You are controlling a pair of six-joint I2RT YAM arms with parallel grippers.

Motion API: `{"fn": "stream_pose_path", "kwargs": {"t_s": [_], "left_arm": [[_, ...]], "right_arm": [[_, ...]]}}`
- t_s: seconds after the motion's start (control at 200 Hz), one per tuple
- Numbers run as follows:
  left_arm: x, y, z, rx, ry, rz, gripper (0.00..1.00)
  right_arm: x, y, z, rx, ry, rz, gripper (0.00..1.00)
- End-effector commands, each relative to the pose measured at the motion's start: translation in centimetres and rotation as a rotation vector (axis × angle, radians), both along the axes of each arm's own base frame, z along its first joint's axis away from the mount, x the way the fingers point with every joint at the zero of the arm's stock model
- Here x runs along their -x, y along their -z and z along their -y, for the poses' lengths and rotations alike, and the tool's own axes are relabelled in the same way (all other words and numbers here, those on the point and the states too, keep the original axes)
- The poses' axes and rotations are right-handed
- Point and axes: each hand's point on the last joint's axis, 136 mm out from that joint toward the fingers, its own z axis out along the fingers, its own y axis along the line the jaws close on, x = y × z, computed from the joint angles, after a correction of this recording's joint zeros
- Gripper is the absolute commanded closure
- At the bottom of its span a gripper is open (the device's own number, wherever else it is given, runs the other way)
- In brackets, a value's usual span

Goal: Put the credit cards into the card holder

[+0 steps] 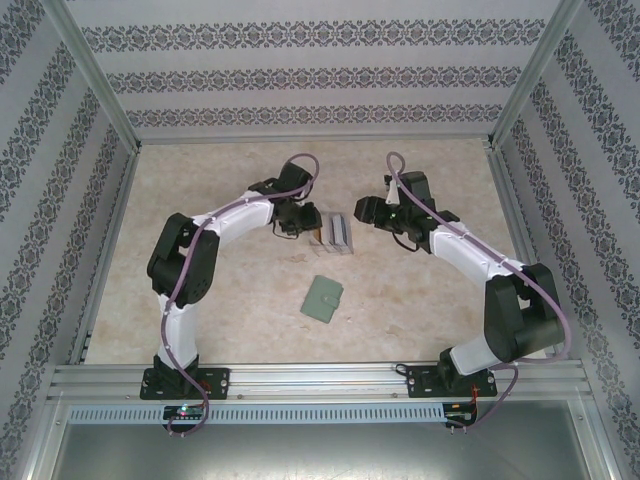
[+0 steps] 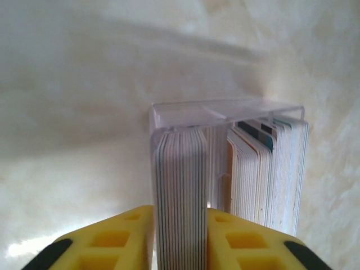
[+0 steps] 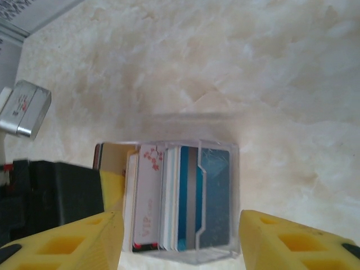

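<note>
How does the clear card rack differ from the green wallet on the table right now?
The clear card rack is see-through plastic; the green wallet is opaque sage green. The rack stands upright, packed with credit cards on edge; the wallet lies flat and closed. The rack sits between the left pincer and right pincer; the wallet lies apart, toward the near edge. Both rest on the pale table.
</note>
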Motion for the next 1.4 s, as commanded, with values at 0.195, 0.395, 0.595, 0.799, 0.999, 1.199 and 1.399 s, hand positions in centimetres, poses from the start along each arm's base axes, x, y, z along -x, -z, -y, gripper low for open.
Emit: {"fn": "stream_pose_path", "kwargs": {"t_s": [0.195,0.395,0.595,0.799,0.999,1.199,1.399], "left_arm": [[1.3,-4.6,2.5,0.127,-0.016,0.05,0.54],[2.2,-6.1,-0.6,0.132,-0.041,0.059,0.51],[2.7,-6.7,-7.3,0.07,-0.102,0.083,0.48],[3.7,-7.1,-14.1,-0.076,-0.107,0.133,0.46],[6.0,-8.0,-14.1,-0.029,-0.036,0.181,0.44],[9.6,-7.2,-10.6,0.166,0.04,0.188,0.43],[14.2,-4.2,-6.9,0.242,0.179,0.077,0.42]], "right_arm": [[1.8,2.3,-1.0,0.205,-0.055,-0.066,0.43],[3.4,1.9,-2.3,0.278,-0.144,-0.056,0.41],[4.0,3.2,-4.1,0.379,-0.205,-0.076,0.38],[3.4,4.3,-4.7,0.447,-0.205,-0.093,0.38],[4.8,3.5,-4.6,0.468,-0.238,-0.07,0.37],[10.1,3.1,-2.4,0.445,-0.232,-0.045,0.39],[16.3,4.9,-2.4,0.252,-0.207,-0.155,0.44]]}}
